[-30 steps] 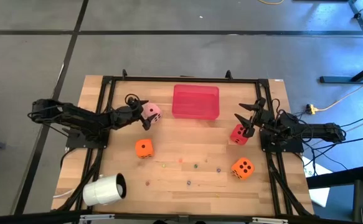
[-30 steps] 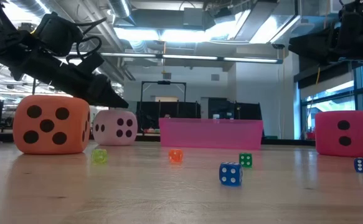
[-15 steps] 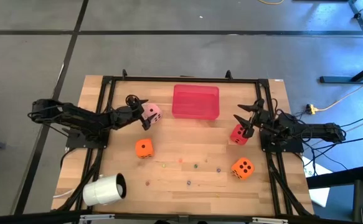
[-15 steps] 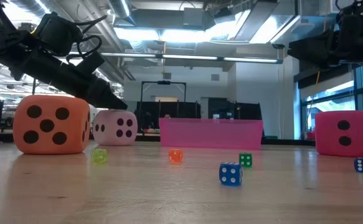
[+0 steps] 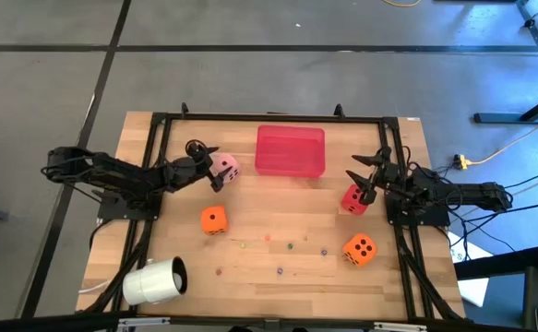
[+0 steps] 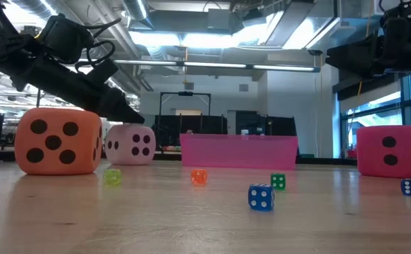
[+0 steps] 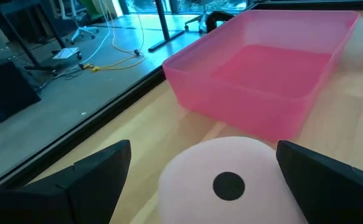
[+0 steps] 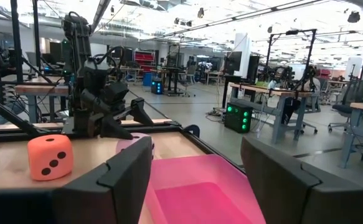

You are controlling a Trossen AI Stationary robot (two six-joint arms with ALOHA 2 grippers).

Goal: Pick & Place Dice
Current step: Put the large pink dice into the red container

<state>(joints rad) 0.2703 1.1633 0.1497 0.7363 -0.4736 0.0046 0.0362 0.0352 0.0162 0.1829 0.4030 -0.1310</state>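
Observation:
The pale pink die [image 7: 231,183] rests on the table at the far left, just short of the red tray [image 7: 262,81]. My left gripper [image 7: 203,149] is open and low, with one finger on either side of this die; I see no touch. My right gripper [image 5: 364,173] hangs open above the red die [image 5: 353,198] at the right. It points level toward the tray [image 8: 200,186], clear of everything. One orange die [image 5: 213,219] sits left of centre. Another orange die [image 5: 359,248] sits at the near right.
A white cup [image 5: 155,281] lies on its side at the near left corner. Several tiny coloured dice [image 6: 261,197] are scattered over the near middle of the table. A dark frame [image 5: 269,117] runs along the table's edges. The tray [image 5: 290,150] stands at the far middle.

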